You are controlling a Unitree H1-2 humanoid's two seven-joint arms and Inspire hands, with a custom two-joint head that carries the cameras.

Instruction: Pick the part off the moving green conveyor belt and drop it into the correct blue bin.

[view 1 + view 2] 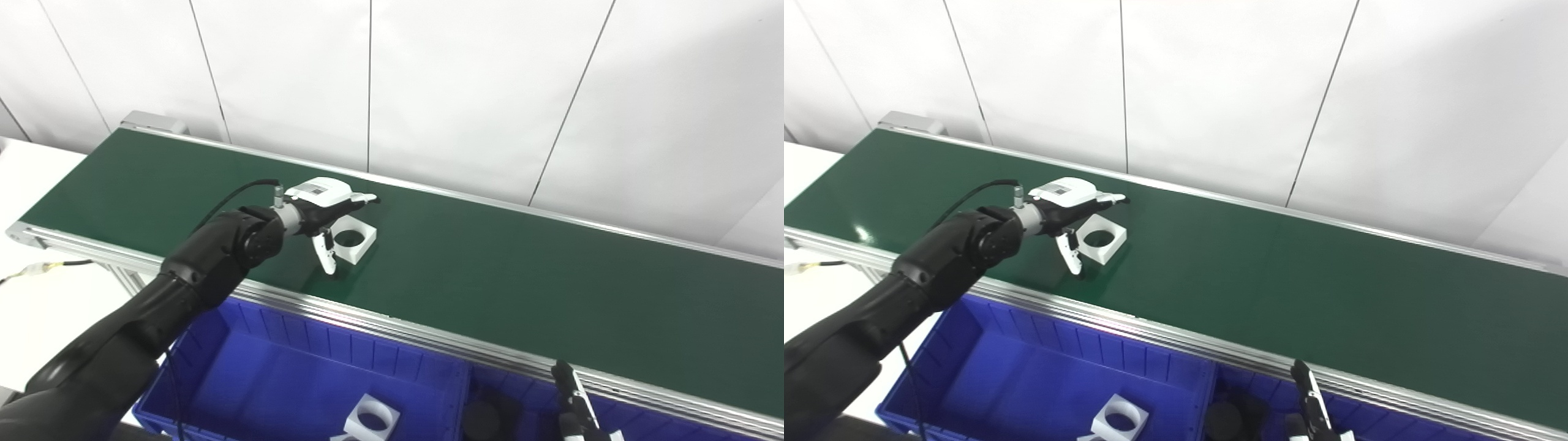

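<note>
The left hand [324, 211] reaches out over the green conveyor belt [490, 269], fingers spread and holding nothing. The white part [354, 239], a square block with a round hole, lies flat on the belt just beneath and beside it, between the thumb on the near side and the fingers [366, 198] stretched over its far edge; whether they touch it I cannot tell. A small label sits on the hand's back, too blurred to read. Below the belt's near edge, a blue bin [294, 367] holds a similar white block [370, 418]. The right hand [572, 401] peeks in at the bottom edge; its state I cannot tell.
</note>
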